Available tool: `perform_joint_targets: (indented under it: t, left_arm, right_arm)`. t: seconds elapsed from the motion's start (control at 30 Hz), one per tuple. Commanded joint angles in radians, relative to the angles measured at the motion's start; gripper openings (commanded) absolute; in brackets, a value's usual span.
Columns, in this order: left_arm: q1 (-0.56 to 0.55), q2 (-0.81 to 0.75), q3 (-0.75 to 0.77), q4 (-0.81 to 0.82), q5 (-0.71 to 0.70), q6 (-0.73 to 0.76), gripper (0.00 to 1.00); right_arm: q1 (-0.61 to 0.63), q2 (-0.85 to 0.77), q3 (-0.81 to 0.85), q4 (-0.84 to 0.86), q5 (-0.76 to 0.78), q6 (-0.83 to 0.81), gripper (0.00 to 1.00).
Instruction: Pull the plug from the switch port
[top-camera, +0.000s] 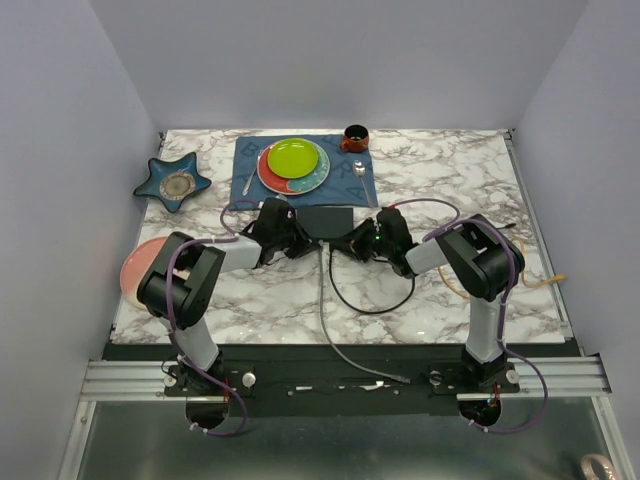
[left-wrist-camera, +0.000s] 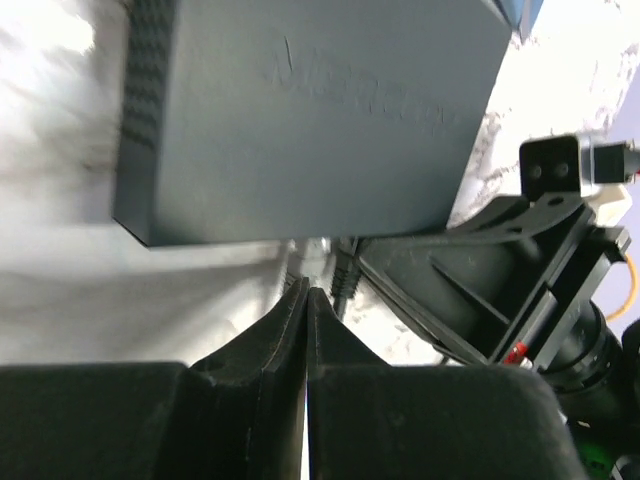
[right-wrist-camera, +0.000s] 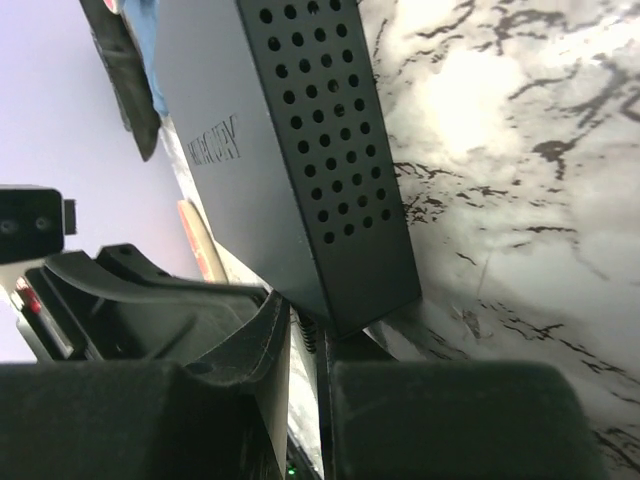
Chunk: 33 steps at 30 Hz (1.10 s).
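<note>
Lettering is moulded tone on tone into the top face of the switch (top-camera: 327, 220). It runs sideways in the right wrist view and is blurred in the left wrist view, so it cannot be read in either.

The switch is a flat, matte-black rectangular box, and one narrow side is pierced with neat rows of round vent holes. It lies flat on the marble table (top-camera: 440, 170) near the middle of the top view, just at 6 o'clock of the blue mat (top-camera: 250, 160) that carries the green plate (top-camera: 292, 158).

The left gripper (left-wrist-camera: 305, 300) sits at the box's 7 o'clock corner. Its pads are pressed together along a hairline seam, and whether the tips pinch anything cannot be told. The right gripper (right-wrist-camera: 305, 340) sits at the 5 o'clock corner, jaws narrowed onto a ribbed black plug (right-wrist-camera: 303, 332) at the box's near edge.

A grey cable (top-camera: 322, 300) and a looping black cable (top-camera: 385, 305) run off toward 6 o'clock.
</note>
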Motion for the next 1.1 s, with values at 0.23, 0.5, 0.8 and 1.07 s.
perform_joint_targets:
  t: [0.23,0.5,0.8,1.07]
  left_arm:
    - [-0.028,0.035,0.028,0.067,0.039,-0.043,0.13]
    - [-0.028,0.103,0.083,0.055,0.027,-0.043,0.13]
    - [-0.024,0.132,0.113,0.045,0.01,-0.042,0.13]
    - [-0.022,0.118,0.146,0.03,0.01,-0.043,0.13]
  right_arm:
    - [0.0,-0.003,0.004,-0.158,-0.021,-0.107,0.0]
    - [0.002,-0.003,-0.019,-0.15,-0.043,-0.127,0.0]
    - [0.028,-0.035,-0.054,-0.147,-0.055,-0.156,0.0]
    - [0.046,-0.067,-0.103,-0.141,-0.073,-0.17,0.0]
